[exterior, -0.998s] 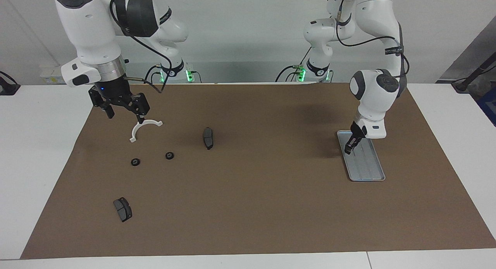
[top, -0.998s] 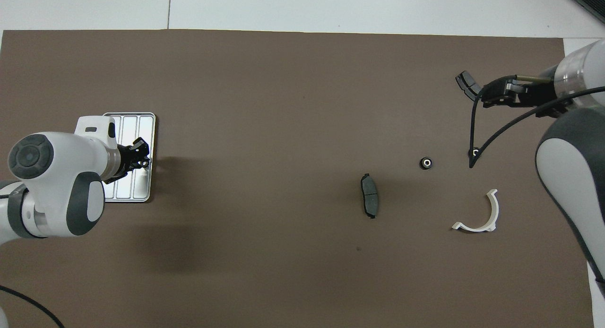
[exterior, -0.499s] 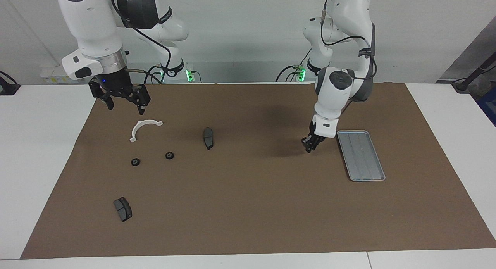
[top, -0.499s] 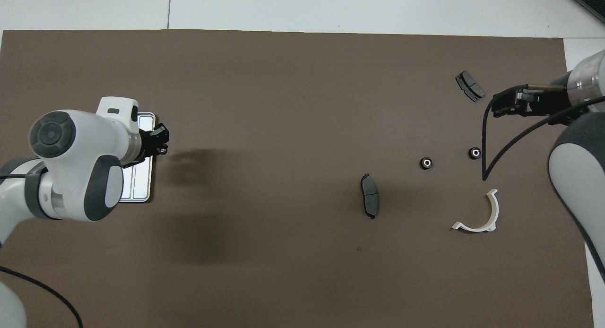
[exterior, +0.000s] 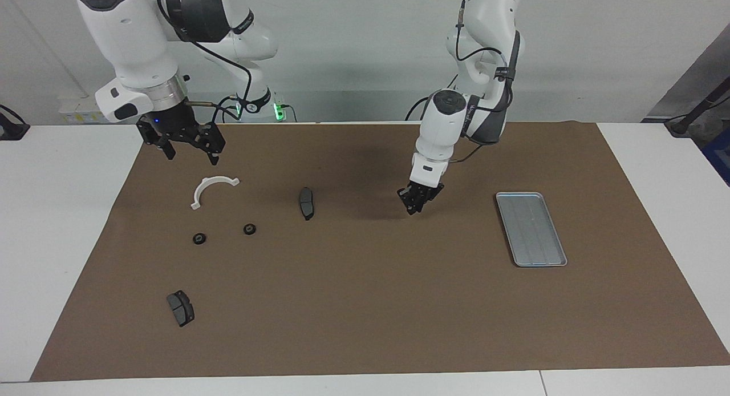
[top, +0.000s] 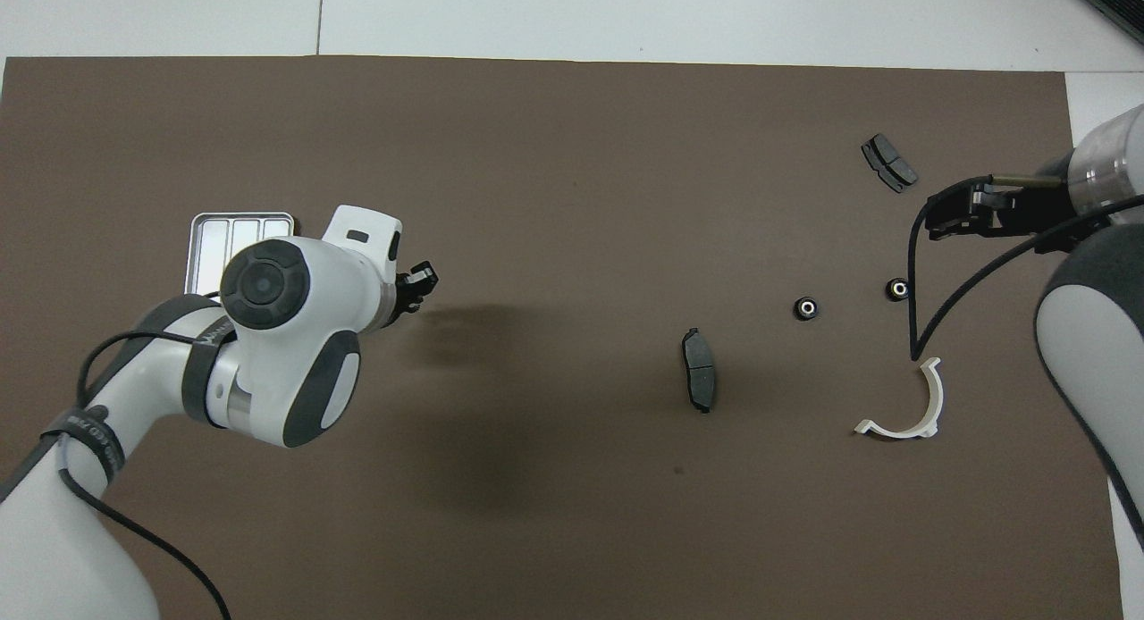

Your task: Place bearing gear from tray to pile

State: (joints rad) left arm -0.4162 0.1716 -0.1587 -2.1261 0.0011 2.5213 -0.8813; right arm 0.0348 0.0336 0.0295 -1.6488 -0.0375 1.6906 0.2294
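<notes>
Over the bare brown mat, between the tray (exterior: 531, 229) and the nearer dark brake pad (exterior: 306, 202), the left gripper (exterior: 418, 199) hangs with its fingers drawn close, though whether they pinch a gear cannot be told. That ridged, silver-grey metal tray with rounded corners lies toward the left arm's end, nothing visible in it. Above the white half-ring bracket (exterior: 210, 189), the right gripper (exterior: 185, 147) waits with fingers spread wide; two small black round gears (exterior: 199, 238) (exterior: 249, 229) and a second brake pad (exterior: 180, 308) lie scattered nearby.
</notes>
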